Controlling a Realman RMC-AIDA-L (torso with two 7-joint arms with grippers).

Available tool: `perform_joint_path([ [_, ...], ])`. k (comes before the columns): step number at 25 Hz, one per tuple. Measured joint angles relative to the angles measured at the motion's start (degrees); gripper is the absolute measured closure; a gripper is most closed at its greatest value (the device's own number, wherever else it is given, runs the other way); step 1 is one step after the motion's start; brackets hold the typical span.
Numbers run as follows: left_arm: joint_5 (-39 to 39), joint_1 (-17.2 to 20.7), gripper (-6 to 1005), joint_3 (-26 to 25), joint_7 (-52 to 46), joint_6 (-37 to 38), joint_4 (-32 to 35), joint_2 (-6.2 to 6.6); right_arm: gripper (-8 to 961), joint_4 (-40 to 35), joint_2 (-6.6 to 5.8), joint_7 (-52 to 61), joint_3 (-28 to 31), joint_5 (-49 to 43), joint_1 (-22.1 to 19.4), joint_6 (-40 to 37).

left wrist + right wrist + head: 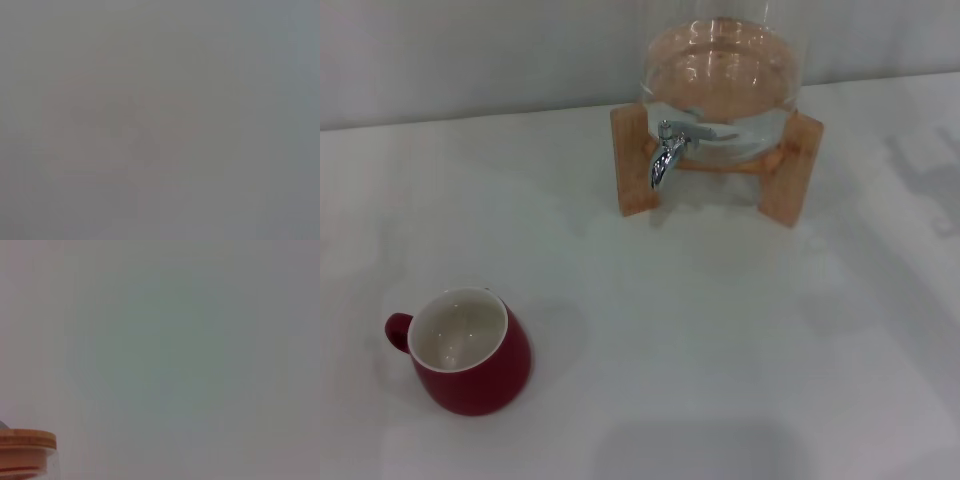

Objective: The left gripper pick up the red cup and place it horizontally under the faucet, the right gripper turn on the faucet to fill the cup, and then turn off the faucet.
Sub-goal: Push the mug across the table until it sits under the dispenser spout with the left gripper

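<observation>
The red cup (470, 352) stands upright on the white table at the front left, its cream inside showing and its handle pointing left. The chrome faucet (670, 148) juts from the front of the clear glass jar (722, 75), which rests on a wooden stand (632, 158) at the back centre. The spout points down over bare table, well apart from the cup. Neither gripper shows in any view. The left wrist view shows only a blank grey surface. The right wrist view shows the jar's wooden lid (27, 440) at one corner.
The white table (720, 330) spreads wide between the cup and the stand. A pale wall runs behind the jar. Faint shadows lie on the table at the far right.
</observation>
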Motion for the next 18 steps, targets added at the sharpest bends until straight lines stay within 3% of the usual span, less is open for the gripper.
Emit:
perform_joint_path([
  [9,0.0,0.0,134,0.5,0.0,0.0,0.0,-0.01,124,0.1,0.00,0.0,0.0,0.0,0.0,-0.1],
  [18,0.0,1.8,134,8.4,0.0,0.0,0.0,0.03,124,0.4,-0.01,0.1,-1.3,0.0,0.0,-0.1],
])
